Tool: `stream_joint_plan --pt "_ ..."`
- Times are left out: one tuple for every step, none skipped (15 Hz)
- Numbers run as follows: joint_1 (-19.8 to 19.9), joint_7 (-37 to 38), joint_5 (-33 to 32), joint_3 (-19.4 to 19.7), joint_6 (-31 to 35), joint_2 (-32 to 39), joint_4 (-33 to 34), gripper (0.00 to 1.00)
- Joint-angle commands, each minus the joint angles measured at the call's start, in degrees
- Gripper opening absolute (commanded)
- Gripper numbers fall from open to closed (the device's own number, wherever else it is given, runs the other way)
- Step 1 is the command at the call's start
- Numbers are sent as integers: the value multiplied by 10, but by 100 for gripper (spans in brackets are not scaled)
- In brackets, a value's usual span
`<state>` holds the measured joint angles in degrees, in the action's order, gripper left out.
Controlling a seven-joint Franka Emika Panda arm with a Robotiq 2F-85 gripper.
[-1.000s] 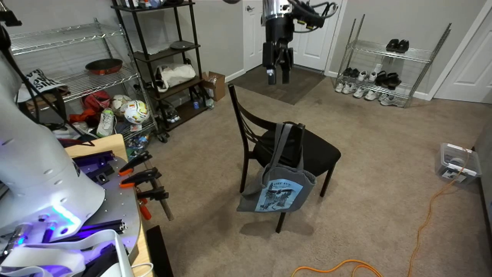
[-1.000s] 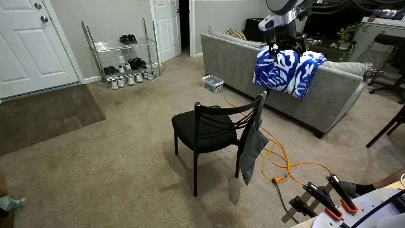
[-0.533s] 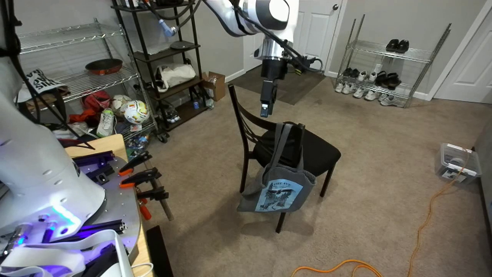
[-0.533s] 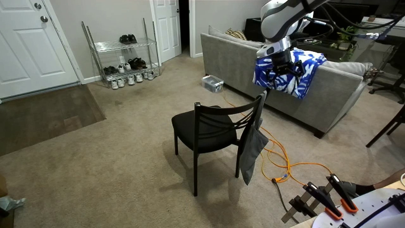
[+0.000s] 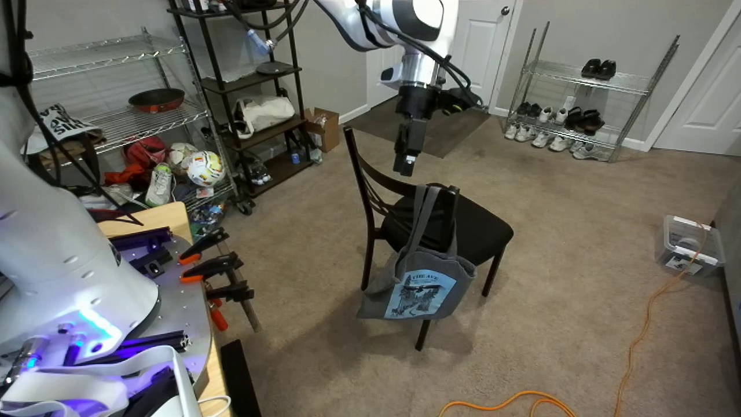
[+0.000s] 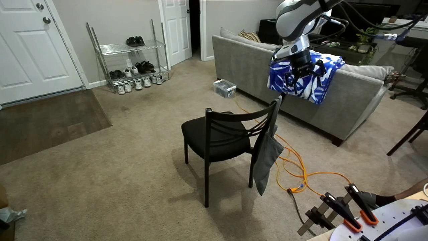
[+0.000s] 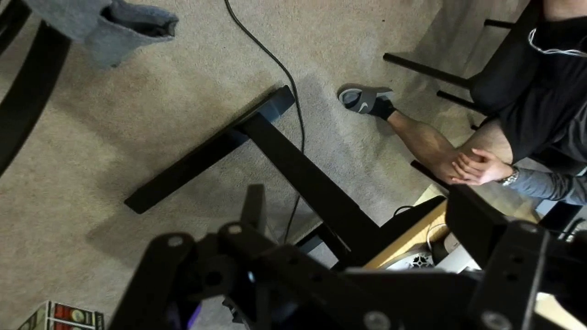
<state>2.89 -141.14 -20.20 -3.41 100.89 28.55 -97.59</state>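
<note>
My gripper (image 5: 404,168) is black and points down above the black chair (image 5: 480,231), near its backrest. In an exterior view its fingers (image 6: 307,87) are spread apart with nothing between them. In the wrist view the fingers (image 7: 357,197) are also wide apart and empty. A grey tote bag (image 5: 419,295) with a light blue print hangs by its straps from one corner of the chair's back. The bag (image 6: 267,164) also shows edge-on beside the chair (image 6: 220,140). In the wrist view the bag (image 7: 114,36) and the curved chair back (image 7: 32,91) are at the upper left.
A grey sofa (image 6: 247,63) with a blue and white blanket (image 6: 291,80) stands behind the gripper. A seated person (image 7: 426,142) is near the robot's table (image 7: 412,229). An orange cord (image 6: 302,167) and clear bin (image 5: 689,246) lie on the floor. Shelves (image 5: 255,81) stand by the wall.
The arm has come down and the gripper is lower, closer to the chair's back. In the last half second the gripper turned and tilted slightly. The chair and bag have not moved.
</note>
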Motion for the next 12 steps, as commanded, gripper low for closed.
stream_joint_plan --pt "0 -52 8 2 -67 17 36 100" --pt "-3 -19 2 4 -22 2 10 100" --pt "-3 -27 2 4 -43 6 17 100" --pt "-3 -30 2 4 -53 9 23 100" --pt "-4 -31 2 4 -55 13 28 100" --pt "-4 -31 2 4 -56 16 30 100" --pt "-4 -31 2 4 -56 17 30 100" --pt "-4 -31 2 4 -56 18 30 100" --pt "-4 -31 2 4 -56 18 30 100" --pt "-4 -31 2 4 -56 18 30 100" --pt "-4 -31 2 4 -56 18 31 100" --pt "-4 -31 2 4 -56 18 31 100"
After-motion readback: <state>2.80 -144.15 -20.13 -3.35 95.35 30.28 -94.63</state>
